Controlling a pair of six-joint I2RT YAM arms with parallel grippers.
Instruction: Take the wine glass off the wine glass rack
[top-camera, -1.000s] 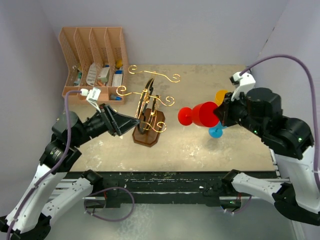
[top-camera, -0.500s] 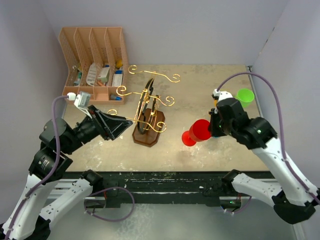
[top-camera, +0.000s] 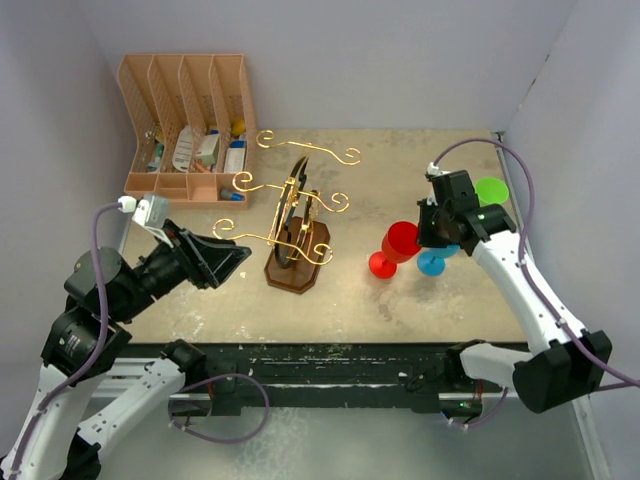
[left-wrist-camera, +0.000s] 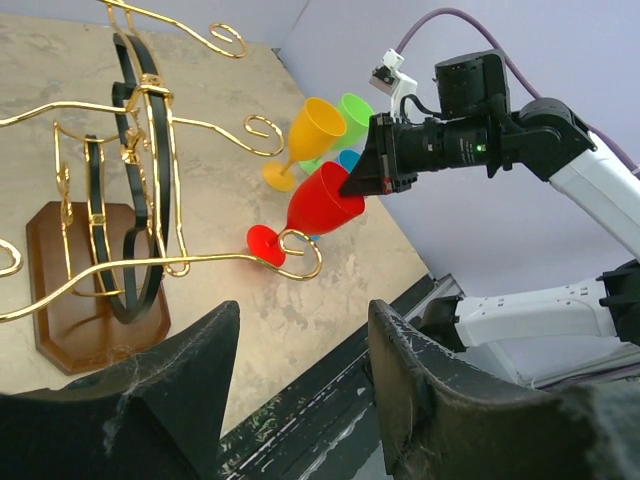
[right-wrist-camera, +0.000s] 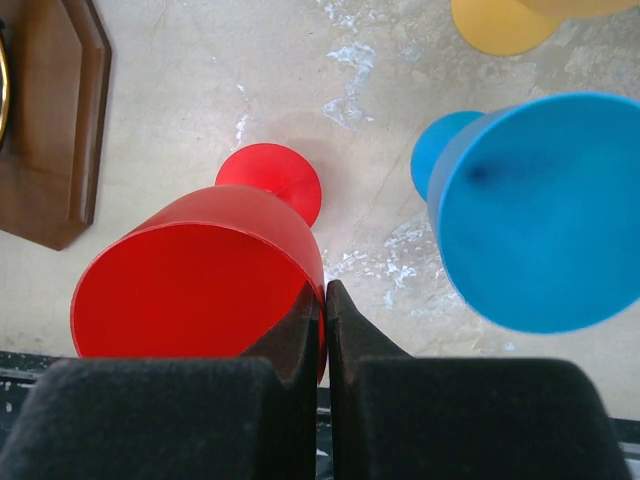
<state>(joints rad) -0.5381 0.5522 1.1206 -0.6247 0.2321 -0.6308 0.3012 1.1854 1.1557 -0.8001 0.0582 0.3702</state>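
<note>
Fingers of the right gripper are clamped on the rim of the red wine glass. The glass is tilted with its foot toward the wine glass rack but apart from it, just beside a blue glass. Fingers of the left gripper stand apart and empty, left of the rack.

Robot lab test cell: plain lilac panel walls box in a scuffed beige table. Black mounting rail at 6 o'clock carries left arm and right arm with purple cables. Peach file organiser of props sits at 10 o'clock.
</note>
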